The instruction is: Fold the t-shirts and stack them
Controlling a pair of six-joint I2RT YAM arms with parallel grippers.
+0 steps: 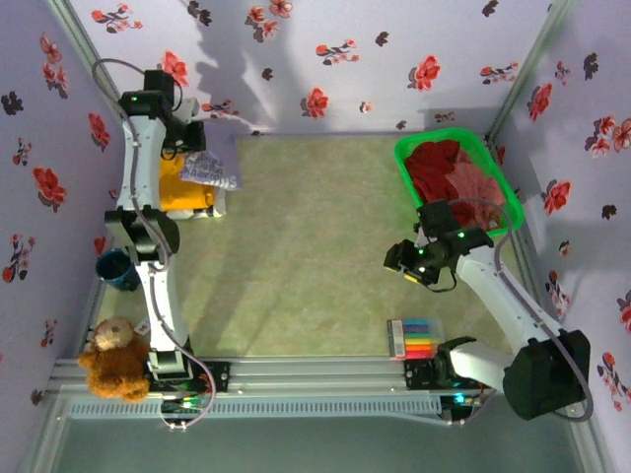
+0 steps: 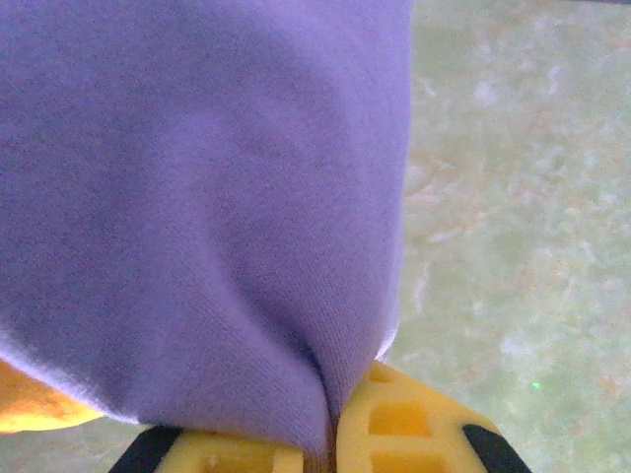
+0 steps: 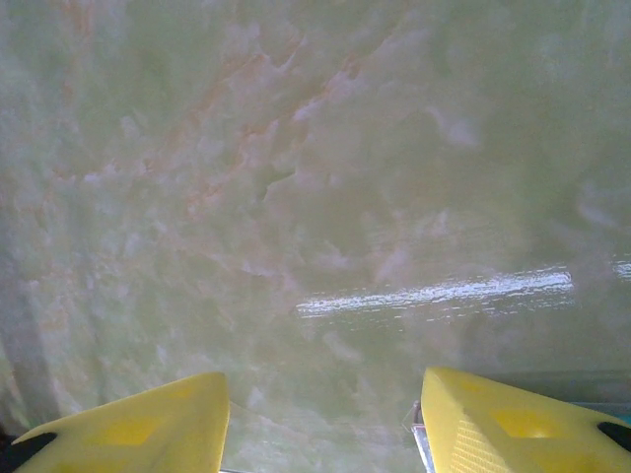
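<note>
At far-left corner of worktop (image 1: 296, 256), clamping left tool (image 2: 330, 445) together on lavender t-shirt (image 2: 197, 197) above mustard-yellow t-shirt (image 1: 180, 189), likely risking a crooked drop and skewed stack. Hovering right tool (image 3: 323, 419), jaws apart and empty, near green basket (image 1: 406, 150) of dark red t-shirts (image 1: 434, 166); minding marker box (image 1: 412, 339) nearby.

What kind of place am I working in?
Probably a staged robot test cell, not a home: floral wall panels box in a green tabletop, and a metal rail lines its near edge.
</note>
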